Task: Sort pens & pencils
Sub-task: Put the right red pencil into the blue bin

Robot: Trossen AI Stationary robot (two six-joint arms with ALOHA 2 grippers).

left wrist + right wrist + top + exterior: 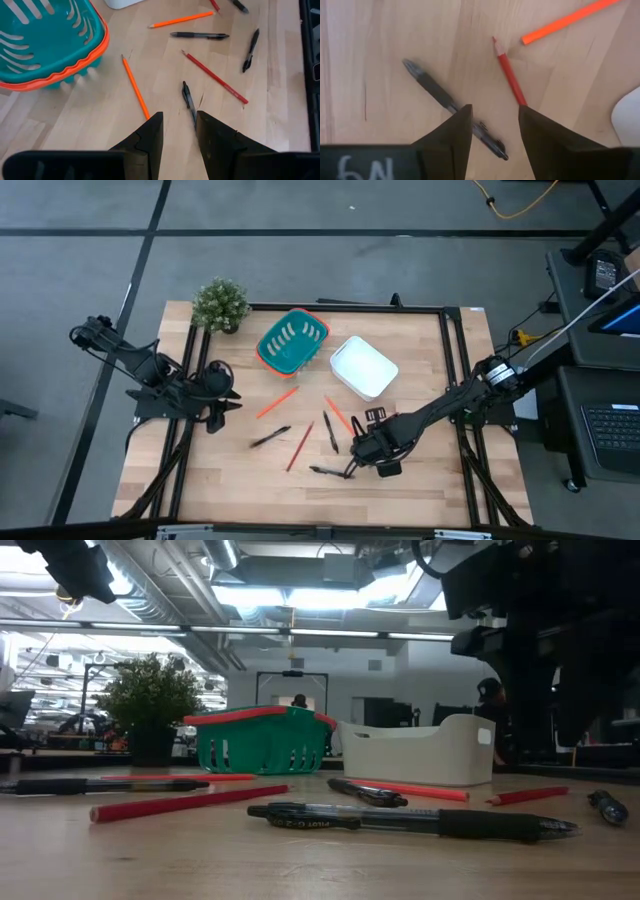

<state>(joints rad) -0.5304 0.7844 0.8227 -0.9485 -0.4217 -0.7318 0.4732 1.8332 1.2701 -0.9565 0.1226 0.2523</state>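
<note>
Sorting had not visibly begun: the wooden table (420,490) carried everything loose, with the teal basket (291,342) and the white bin (364,366) side by side toward its far edge and, as far as the high view showed, holding nothing. A potted plant (220,303) stood at the far left corner.

The right gripper (362,448) hovered low over the near-right part of the table, its fingers parted and holding nothing. In its wrist view a black pen (452,107) ran slantwise under the gap between the fingers, and a red pencil (509,71) lay just beside it, with an orange pencil (567,20) farther off. The left gripper (222,393) waited at the left side of the table, likewise spread and empty, with a pen (189,101) and an orange pencil (135,86) lying ahead of it.

The pens (271,437) and pencils (276,403) were scattered across the middle, near the containers but apart from them, some lying close together.

To do the pick well, the right gripper would probably need to turn so its fingers straddled the pen across its width, centre on the barrel, and come straight down clear of the red pencil. Closing onto the thin stick against the wood risked it rolling or slipping away.
</note>
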